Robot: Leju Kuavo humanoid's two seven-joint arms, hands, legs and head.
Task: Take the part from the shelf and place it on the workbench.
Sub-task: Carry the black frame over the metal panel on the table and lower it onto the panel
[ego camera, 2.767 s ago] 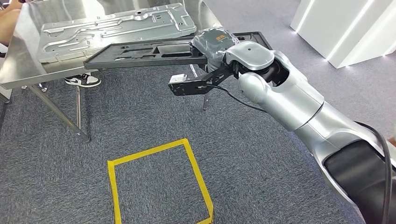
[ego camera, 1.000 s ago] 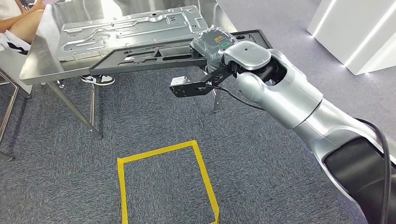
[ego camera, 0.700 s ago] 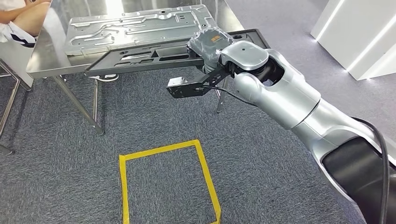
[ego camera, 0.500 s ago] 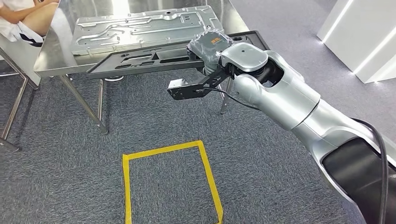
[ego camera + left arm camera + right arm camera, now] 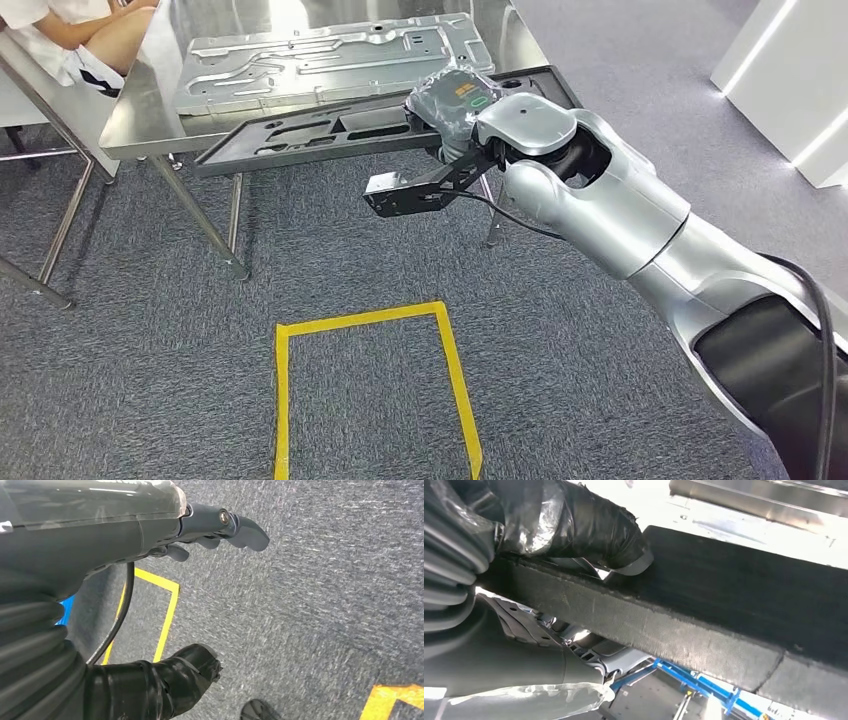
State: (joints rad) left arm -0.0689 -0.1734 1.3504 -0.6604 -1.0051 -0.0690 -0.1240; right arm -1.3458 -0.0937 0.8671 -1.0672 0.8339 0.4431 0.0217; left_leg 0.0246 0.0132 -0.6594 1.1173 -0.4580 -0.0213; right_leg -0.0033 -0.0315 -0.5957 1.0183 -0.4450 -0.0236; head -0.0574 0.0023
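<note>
Person: seated at far left behind the bench, legs and a pale garment showing.

Bench: steel top on slanted steel legs, standing on the carpet.

Metal panel: stamped silver sheet lying flat on the bench top, taking up most of it.

Part: long black tray with cut-outs, held level. Its far long side overlaps the near edge of the bench, just in front of the metal panel; whether it touches the top cannot be told. The near side juts over the floor.

Right hand: wrapped in clear film, gripping the near long side of the part, right of its middle. In the right wrist view the thumb presses one face of the part's thick black edge and the fingers lie on the other face.

Left hand: hanging over the carpet, fingers loosely extended, holding nothing.

Yellow tape: a rectangle outlined on the carpet, near the robot, well apart from the bench legs.

White block: glossy, lit along its edges, at far right.

Change: the whole scene has shifted rightward since the earlier frames, so the camera has moved; the part remains in the same grip.

Floor: grey carpet throughout.
</note>
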